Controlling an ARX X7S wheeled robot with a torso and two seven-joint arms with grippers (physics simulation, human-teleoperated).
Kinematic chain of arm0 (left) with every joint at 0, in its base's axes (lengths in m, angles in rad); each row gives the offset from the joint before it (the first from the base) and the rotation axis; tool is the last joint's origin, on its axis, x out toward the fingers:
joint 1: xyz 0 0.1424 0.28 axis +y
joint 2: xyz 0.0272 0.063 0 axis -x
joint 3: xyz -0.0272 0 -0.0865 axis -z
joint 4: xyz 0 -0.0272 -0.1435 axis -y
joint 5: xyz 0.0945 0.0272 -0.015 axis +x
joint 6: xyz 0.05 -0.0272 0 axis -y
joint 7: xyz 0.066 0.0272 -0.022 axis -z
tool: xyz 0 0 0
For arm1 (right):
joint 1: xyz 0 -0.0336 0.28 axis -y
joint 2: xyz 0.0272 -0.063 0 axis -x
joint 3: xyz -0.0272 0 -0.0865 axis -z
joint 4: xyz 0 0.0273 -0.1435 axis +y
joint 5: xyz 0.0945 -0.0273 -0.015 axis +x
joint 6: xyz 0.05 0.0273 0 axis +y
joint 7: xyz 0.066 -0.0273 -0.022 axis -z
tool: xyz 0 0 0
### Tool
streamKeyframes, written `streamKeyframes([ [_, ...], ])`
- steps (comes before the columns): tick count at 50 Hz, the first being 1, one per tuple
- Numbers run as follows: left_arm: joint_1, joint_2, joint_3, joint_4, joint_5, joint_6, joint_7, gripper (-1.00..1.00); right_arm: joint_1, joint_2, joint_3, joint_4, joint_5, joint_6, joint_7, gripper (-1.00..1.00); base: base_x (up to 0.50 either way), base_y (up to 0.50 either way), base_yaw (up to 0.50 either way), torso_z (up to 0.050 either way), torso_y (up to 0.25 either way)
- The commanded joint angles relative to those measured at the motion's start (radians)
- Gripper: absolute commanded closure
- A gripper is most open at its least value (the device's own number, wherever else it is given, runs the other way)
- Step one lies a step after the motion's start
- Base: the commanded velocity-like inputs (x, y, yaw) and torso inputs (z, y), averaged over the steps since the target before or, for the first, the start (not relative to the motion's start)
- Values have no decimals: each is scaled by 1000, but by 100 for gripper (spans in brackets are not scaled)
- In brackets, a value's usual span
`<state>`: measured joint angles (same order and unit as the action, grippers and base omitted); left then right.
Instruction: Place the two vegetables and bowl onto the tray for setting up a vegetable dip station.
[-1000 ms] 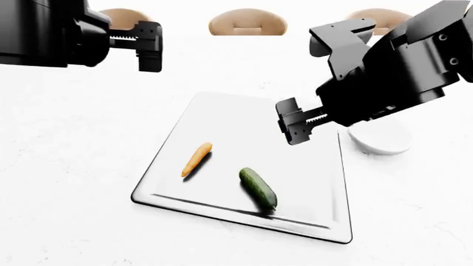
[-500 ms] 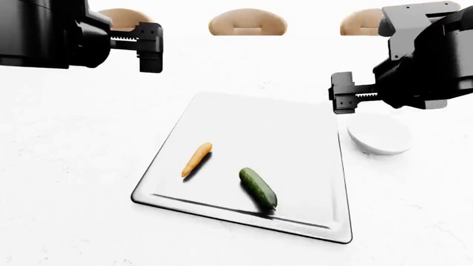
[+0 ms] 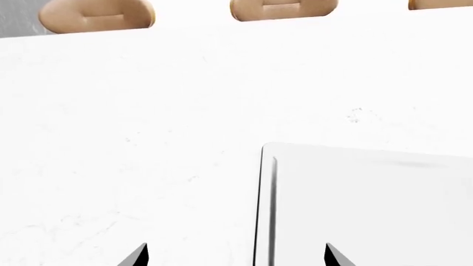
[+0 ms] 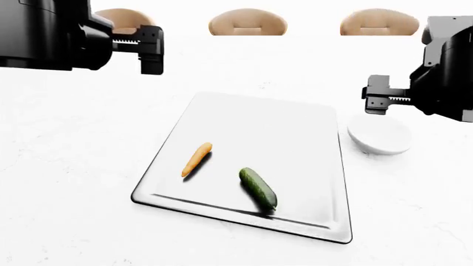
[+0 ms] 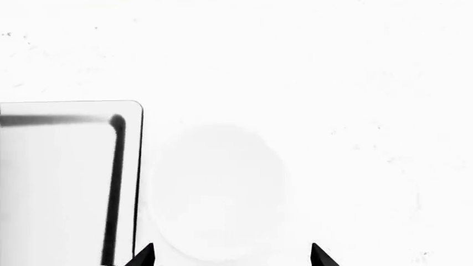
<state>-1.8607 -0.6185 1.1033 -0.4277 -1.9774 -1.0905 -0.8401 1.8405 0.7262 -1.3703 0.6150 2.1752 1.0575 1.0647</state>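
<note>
Glossy round bowl (image 4: 379, 134) beside flat tray (image 4: 296, 133)

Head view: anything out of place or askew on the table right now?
Nothing looks spilled or damaged. The carrot and cucumber lie flat on the tray. The bowl sits upright on the table beside the tray's right edge, not yet on it. The right gripper hovers open above it.

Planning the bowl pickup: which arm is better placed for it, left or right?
Right. The right gripper hangs open just above the bowl, which sits off the tray on its right side. The left gripper is across the tray, far from it.
</note>
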Motion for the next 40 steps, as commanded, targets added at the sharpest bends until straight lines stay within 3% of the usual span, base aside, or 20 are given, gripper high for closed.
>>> streamKeyframes([
  [1,5,4,3,-4,6,4,6,-100,-39,37,-2,-2,-11,-63,40,-100,0,0,0,0,0],
  [32,-7,60,27,-75,45,5,38,-100,-106,-22,-53,246,-204,-160,-240,-100,0,0,0,0,0],
  [40,1,79,40,-112,83,17,85,-100,-146,-102,-115,406,-281,-144,-394,-100,0,0,0,0,0],
])
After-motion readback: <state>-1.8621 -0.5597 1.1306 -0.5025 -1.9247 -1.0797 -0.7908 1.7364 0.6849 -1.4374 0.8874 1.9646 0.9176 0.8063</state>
